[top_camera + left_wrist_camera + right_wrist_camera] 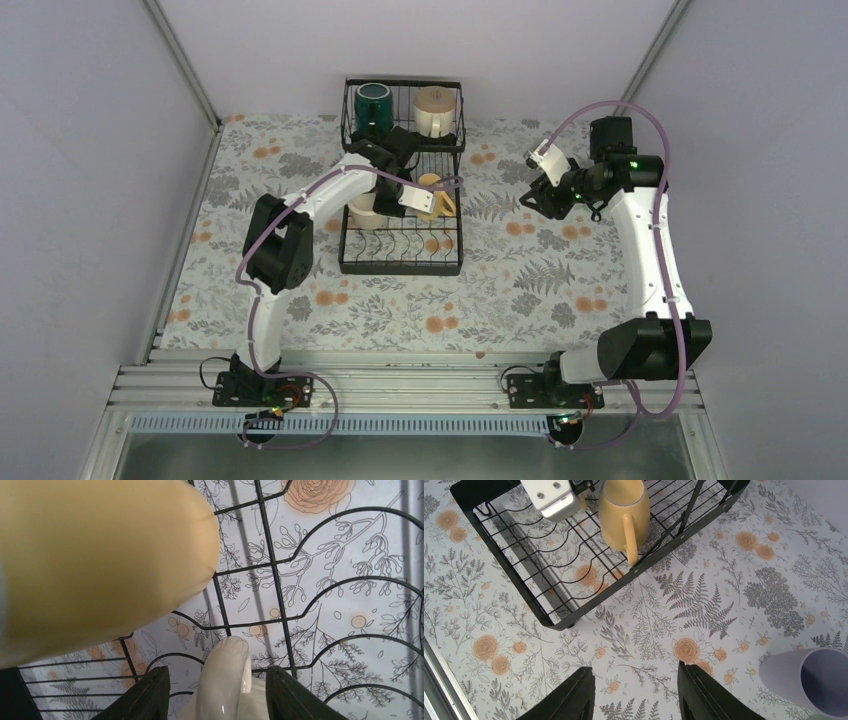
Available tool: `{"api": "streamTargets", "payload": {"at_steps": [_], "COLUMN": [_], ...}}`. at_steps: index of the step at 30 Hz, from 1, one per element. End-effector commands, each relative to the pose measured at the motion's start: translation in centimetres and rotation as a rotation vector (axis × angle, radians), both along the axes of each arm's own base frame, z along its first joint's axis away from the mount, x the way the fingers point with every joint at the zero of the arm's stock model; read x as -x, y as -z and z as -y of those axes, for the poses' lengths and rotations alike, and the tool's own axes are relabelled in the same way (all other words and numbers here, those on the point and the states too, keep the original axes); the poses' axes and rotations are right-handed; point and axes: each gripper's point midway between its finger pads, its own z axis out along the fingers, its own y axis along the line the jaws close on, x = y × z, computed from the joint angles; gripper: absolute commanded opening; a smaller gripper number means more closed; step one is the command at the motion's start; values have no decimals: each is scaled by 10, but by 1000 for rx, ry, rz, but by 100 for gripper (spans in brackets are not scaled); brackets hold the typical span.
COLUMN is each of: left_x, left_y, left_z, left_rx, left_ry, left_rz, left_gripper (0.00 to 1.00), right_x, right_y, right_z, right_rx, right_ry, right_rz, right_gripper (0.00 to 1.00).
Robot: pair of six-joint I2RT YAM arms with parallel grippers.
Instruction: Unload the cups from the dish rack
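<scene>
The black wire dish rack [400,268] stands at the table's far middle. Its raised basket holds a dark green cup [374,104] and a tan-beige cup [436,110]. A yellow mug [436,196] and a cream-white cup [362,212] sit in the slotted tray. My left gripper [378,200] reaches into the tray. In the left wrist view it [217,672] is open, and its jaws straddle the cream cup's handle [225,680] with gaps on both sides. My right gripper [635,670] is open and empty above the tablecloth. A lavender cup [811,680] stands to its right.
The yellow mug [95,560] fills the upper left of the left wrist view, close to the left gripper. The rack's front corner [589,600] lies ahead of the right gripper. Grey walls close in the table on three sides.
</scene>
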Motion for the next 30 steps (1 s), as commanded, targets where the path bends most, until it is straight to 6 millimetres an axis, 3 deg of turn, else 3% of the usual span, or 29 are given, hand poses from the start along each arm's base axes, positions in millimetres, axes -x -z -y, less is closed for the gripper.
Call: {"api": "streamTargets", "payload": {"at_steps": [1,9,17,22,30], "left_x": [12,19,25,33,47], "left_y": [41,46,36,18,-27], "left_z": [-13,-19,-18,-12,8], "left_rx": [-74,-102,-101,-76,-37], "left_ry": [-25,-37,-47,-40,-13], "left_rz": [-108,-144,-166,-159,-87], "left_gripper": [45,32,15,13,10], "right_x": [5,5,2,0,-2], "right_y": [-2,-2,-5,-8,-11], "right_z": [-8,-10,-11,-12,-13], "right_rx": [-34,-46,-58,-68,-81], "right_ry": [-22,-28,-27,-26,-18], "right_rz": [-4,-13,-12,-13,-9], "right_gripper": [43,39,37,37,37]}}
